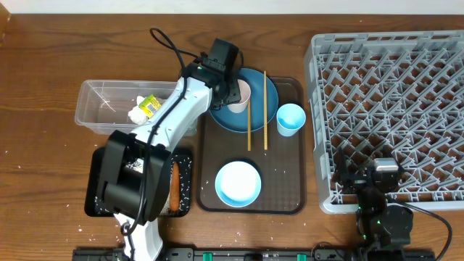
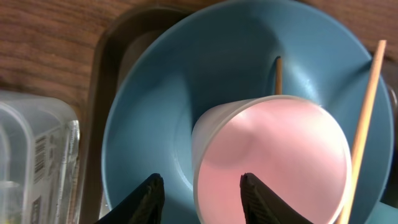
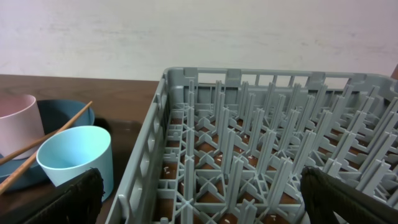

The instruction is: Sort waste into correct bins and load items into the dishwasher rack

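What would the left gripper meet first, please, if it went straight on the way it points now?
Probably the rim of the pale pink cup, which stands between the left gripper's open fingers; the large dark blue plate lies beneath. Depth is unclear.

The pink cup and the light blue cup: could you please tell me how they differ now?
The pink cup stands on the dark blue plate; the light blue cup stands on the brown tray beside it. The left gripper straddles the pink cup's rim, jaws apart; no gripper is near the light blue cup. Both are upright and look empty.
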Robot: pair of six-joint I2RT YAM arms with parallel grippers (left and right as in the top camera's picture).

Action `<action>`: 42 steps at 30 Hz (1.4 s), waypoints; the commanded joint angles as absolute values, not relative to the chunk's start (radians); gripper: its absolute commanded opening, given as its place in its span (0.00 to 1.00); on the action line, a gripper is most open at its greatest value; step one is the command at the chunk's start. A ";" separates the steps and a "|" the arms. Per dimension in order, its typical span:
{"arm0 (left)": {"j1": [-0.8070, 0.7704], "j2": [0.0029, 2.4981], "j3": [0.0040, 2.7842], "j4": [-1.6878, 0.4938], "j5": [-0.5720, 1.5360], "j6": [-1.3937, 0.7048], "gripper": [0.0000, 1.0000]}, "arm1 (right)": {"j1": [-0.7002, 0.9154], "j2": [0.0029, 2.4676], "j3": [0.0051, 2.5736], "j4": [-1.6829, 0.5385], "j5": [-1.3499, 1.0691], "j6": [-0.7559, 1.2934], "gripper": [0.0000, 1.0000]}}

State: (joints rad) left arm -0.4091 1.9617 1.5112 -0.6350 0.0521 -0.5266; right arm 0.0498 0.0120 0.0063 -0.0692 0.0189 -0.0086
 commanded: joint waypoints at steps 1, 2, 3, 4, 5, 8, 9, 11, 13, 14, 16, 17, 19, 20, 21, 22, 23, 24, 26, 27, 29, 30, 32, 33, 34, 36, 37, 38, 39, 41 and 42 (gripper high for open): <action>-0.412 1.974 1.498 -0.634 0.036 -0.536 0.42 | 0.040 0.007 0.006 -0.073 0.019 -0.012 0.99; -0.412 1.975 1.497 -0.634 0.036 -0.536 0.43 | 0.040 0.007 0.006 -0.073 0.019 -0.012 0.99; -0.412 1.978 1.497 -0.634 0.036 -0.537 0.43 | 0.040 0.007 0.006 -0.073 0.019 -0.012 0.99; -0.412 1.981 1.497 -0.634 0.036 -0.536 0.42 | 0.040 0.007 0.006 -0.073 0.019 -0.012 0.99; -0.412 1.985 1.497 -0.634 0.036 -0.536 0.43 | 0.040 0.007 0.006 -0.073 0.019 -0.012 0.99; -0.412 2.004 1.497 -0.633 0.036 -0.537 0.42 | 0.040 0.007 0.006 -0.073 0.019 -0.012 0.99; -0.412 2.011 1.497 -0.632 0.036 -0.537 0.42 | 0.040 0.007 0.006 -0.073 0.019 -0.012 0.99; -0.412 2.026 1.497 -0.630 0.036 -0.541 0.41 | 0.040 0.007 0.006 -0.073 0.019 -0.012 0.99; -0.412 2.032 1.497 -0.627 0.036 -0.541 0.32 | 0.040 0.007 0.006 -0.073 0.019 -0.012 0.99; -0.412 2.031 1.497 -0.624 0.036 -0.542 0.29 | 0.040 0.007 0.006 -0.073 0.019 -0.012 0.99; -0.412 2.031 1.498 -0.614 0.036 -0.545 0.27 | 0.040 0.007 0.006 -0.073 0.019 -0.012 0.99; -0.411 2.031 1.500 -0.611 0.036 -0.545 0.25 | 0.040 0.007 0.006 -0.073 0.019 -0.012 0.99; -0.409 2.031 1.506 -0.612 0.036 -0.545 0.20 | 0.040 0.007 0.006 -0.073 0.019 -0.012 0.99; -0.409 2.028 1.508 -0.612 0.036 -0.544 0.19 | 0.040 0.007 0.006 -0.073 0.019 -0.012 0.99; -0.409 2.026 1.510 -0.612 0.036 -0.544 0.15 | 0.040 0.007 0.006 -0.073 0.019 -0.012 0.99; -0.409 2.024 1.510 -0.612 0.036 -0.544 0.11 | 0.040 0.007 0.006 -0.073 0.019 -0.012 0.99; -0.409 2.018 1.511 -0.612 0.036 -0.544 0.08 | 0.040 0.007 0.006 -0.073 0.019 -0.012 0.99; -0.408 2.014 1.511 -0.612 0.036 -0.544 0.06 | 0.040 0.007 0.006 -0.073 0.019 -0.012 0.99; -0.406 1.998 1.511 -0.612 0.036 -0.544 0.06 | 0.040 0.007 0.006 -0.073 0.019 -0.012 0.99; -0.404 1.988 1.511 -0.614 0.036 -0.544 0.06 | 0.041 0.007 0.006 -0.073 0.019 -0.012 0.99; -0.400 1.964 1.511 -0.622 0.036 -0.544 0.06 | 0.040 0.007 0.006 -0.073 0.019 -0.012 0.99; -0.399 1.950 1.511 -0.628 0.036 -0.544 0.06 | 0.040 0.007 0.006 -0.073 0.019 -0.012 0.99; -0.398 1.922 1.511 -0.644 0.036 -0.544 0.06 | 0.040 0.007 0.006 -0.073 0.019 -0.012 0.99; -0.398 1.901 1.511 -0.657 0.036 -0.543 0.06 | 0.040 0.007 0.006 -0.073 0.019 -0.013 0.99; -0.398 1.884 1.511 -0.667 0.036 -0.543 0.06 | 0.040 0.007 0.006 -0.073 0.019 -0.012 0.99; -0.398 1.843 1.511 -0.685 0.036 -0.543 0.06 | 0.040 0.007 0.006 -0.073 0.019 -0.012 0.99; -0.398 1.825 1.511 -0.693 0.036 -0.543 0.06 | 0.040 0.007 0.006 -0.073 0.019 -0.012 0.99; -0.398 1.802 1.511 -0.704 0.037 -0.543 0.06 | 0.040 0.007 0.006 -0.073 0.019 -0.012 0.99; -0.398 1.781 1.511 -0.715 0.036 -0.543 0.06 | 0.040 0.007 0.006 -0.073 0.019 -0.012 0.99; -0.398 1.725 1.511 -0.750 0.037 -0.543 0.06 | 0.040 0.007 0.006 -0.073 0.019 -0.012 0.99; -0.398 1.702 1.511 -0.770 0.037 -0.543 0.06 | 0.040 0.007 0.006 -0.073 0.019 -0.012 0.99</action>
State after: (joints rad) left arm -0.4023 1.7756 1.5078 -0.7322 0.0486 -0.5465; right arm 0.0498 0.0120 0.0063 -0.0692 0.0189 -0.0082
